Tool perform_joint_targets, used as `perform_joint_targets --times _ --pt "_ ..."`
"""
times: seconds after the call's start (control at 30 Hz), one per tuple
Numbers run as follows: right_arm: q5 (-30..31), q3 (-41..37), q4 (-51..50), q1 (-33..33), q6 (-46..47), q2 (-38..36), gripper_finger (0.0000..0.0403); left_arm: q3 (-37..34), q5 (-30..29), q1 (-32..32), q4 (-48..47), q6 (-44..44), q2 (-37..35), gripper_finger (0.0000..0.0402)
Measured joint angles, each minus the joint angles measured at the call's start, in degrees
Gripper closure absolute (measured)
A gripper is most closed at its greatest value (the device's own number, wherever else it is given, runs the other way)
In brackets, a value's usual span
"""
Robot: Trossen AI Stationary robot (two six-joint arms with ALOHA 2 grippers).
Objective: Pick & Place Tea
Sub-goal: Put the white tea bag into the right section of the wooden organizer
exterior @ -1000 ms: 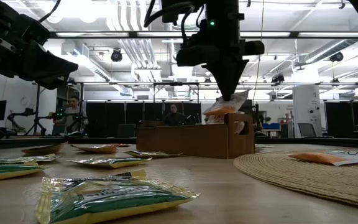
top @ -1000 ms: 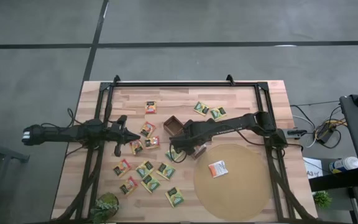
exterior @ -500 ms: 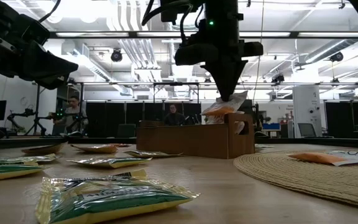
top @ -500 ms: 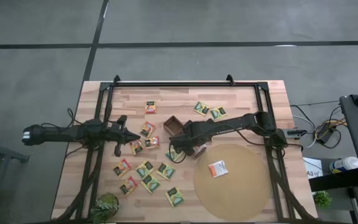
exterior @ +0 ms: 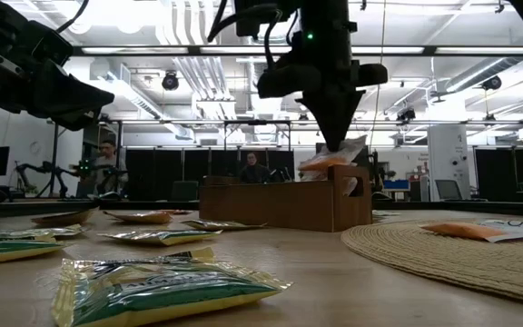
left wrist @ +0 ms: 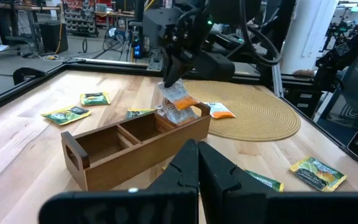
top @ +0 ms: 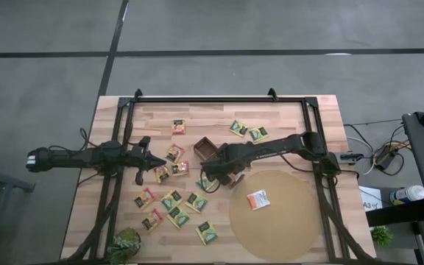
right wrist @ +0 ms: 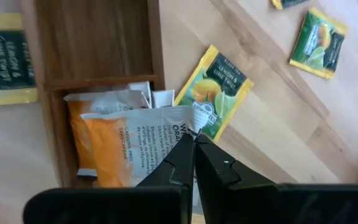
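The brown wooden box point(top: 204, 148) lies mid-table, beside the round tan mat point(top: 274, 217). My right gripper point(exterior: 339, 145) is over the box's end compartment, shut on a white-and-orange tea sachet point(left wrist: 179, 99). A second orange sachet point(right wrist: 79, 134) leans in that compartment. One white-orange sachet point(top: 257, 199) rests on the mat. Several green-yellow and orange-red sachets point(top: 171, 200) lie flat on the table to the box's left, near and far sides. My left gripper point(left wrist: 197, 152) hangs shut and empty above the table's left part, pointing toward the box. My right gripper pinches the white top edge point(right wrist: 182, 124) of the white-and-orange sachet between its two fingertips. The fingers come from above, slanting steeply down. The sachet hangs tilted below them, its orange lower end point(left wrist: 185, 115) still above the wall of the box's end compartment.
A small potted plant point(top: 127, 246) stands at the near left corner. A black frame point(top: 219, 99) runs along the table's far edge and down both sides. People sit in the room behind, in the low view.
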Motion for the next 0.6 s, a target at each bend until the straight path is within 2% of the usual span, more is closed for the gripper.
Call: perform_joint_targets --times 0.6 --pt "0.45 -0.91 0.59 -0.14 1.05 -0.76 0.0394 -0.02 0.02 -0.02 0.0 0.01 -0.02 0.0402"
